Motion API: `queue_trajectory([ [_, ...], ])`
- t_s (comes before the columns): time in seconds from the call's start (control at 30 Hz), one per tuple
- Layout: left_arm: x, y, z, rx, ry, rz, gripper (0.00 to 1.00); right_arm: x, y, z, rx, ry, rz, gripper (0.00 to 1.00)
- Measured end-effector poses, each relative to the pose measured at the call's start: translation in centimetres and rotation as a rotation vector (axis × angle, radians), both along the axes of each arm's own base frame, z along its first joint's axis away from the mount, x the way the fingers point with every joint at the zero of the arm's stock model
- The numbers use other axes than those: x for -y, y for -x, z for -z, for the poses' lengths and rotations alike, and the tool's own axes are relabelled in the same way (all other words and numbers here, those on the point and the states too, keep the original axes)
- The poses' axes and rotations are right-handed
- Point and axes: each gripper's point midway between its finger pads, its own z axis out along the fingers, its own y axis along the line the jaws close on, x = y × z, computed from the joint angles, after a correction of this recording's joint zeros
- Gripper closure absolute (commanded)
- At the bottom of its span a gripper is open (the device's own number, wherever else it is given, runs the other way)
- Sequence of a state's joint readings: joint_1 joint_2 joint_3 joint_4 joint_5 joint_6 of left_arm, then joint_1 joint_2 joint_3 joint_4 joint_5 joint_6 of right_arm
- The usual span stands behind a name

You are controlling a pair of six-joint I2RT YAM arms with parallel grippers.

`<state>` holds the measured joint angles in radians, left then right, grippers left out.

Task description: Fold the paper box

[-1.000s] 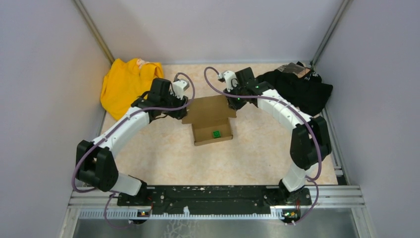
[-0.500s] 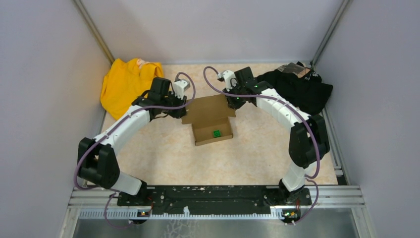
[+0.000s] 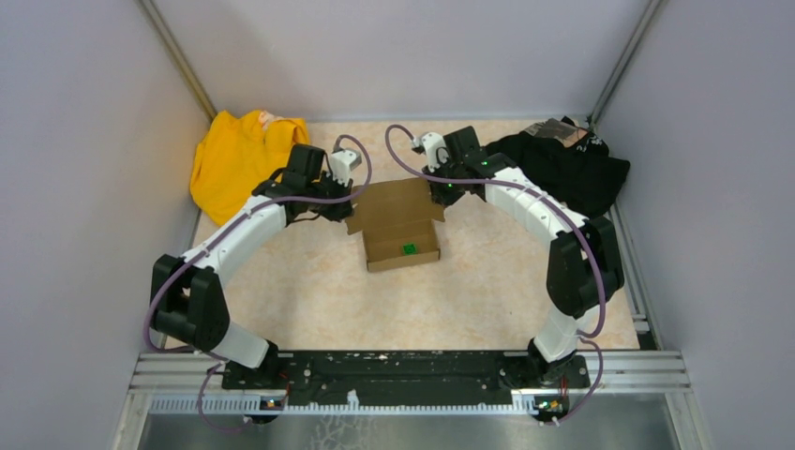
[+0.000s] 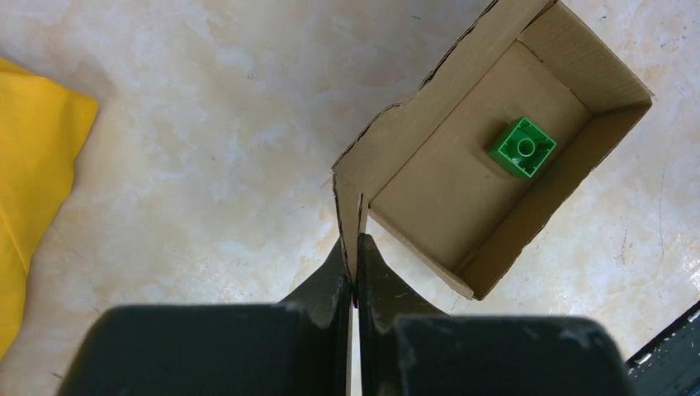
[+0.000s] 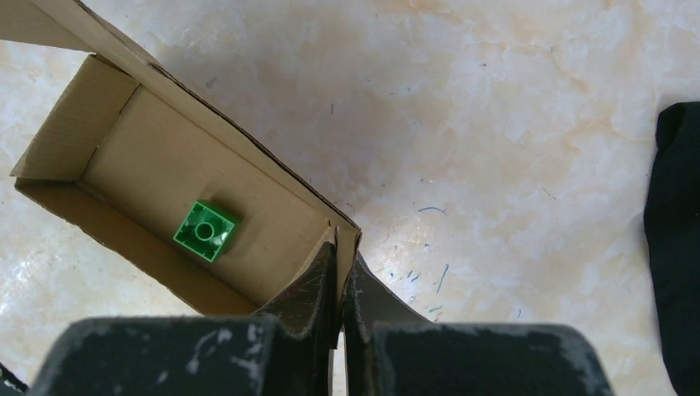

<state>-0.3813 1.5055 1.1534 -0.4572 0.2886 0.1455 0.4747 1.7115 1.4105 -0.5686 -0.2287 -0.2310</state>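
Observation:
The paper box [image 3: 401,246] is a small brown carton, open at the top, in the middle of the table with its lid flap [image 3: 394,201] raised at the back. A green cube [image 3: 410,249] lies inside it [image 4: 522,148] [image 5: 205,231]. My left gripper [image 3: 349,208] is shut on the box's left rear corner flap [image 4: 351,219]; its fingers [image 4: 330,285] pinch the cardboard edge. At the right rear corner, my right gripper [image 3: 439,199] is shut on the cardboard edge [image 5: 347,247], with the box [image 5: 165,177] to its left.
A yellow cloth garment [image 3: 239,161] lies at the back left, near the left arm. A black garment [image 3: 567,164] lies at the back right beside the right arm. Grey walls enclose the table on three sides.
The left gripper has closed onto the box's left rear flap. The box has shifted slightly toward the back. The right gripper has stayed on its corner.

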Motion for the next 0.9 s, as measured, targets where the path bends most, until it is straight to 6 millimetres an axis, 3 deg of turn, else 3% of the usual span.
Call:
queue_trajectory([
  [0.4, 0.1, 0.0, -0.5, -0.025, 0.026, -0.059, 0.97, 0.1, 0.6, 0.0, -0.011, -0.035, 0.045, 1.00],
  [0.9, 2.0, 1.1, -1.2, -0.001, -0.005, -0.177, 0.98, 0.5, 1.8, 0.0, 0.029, 0.004, 0.219, 1.00],
])
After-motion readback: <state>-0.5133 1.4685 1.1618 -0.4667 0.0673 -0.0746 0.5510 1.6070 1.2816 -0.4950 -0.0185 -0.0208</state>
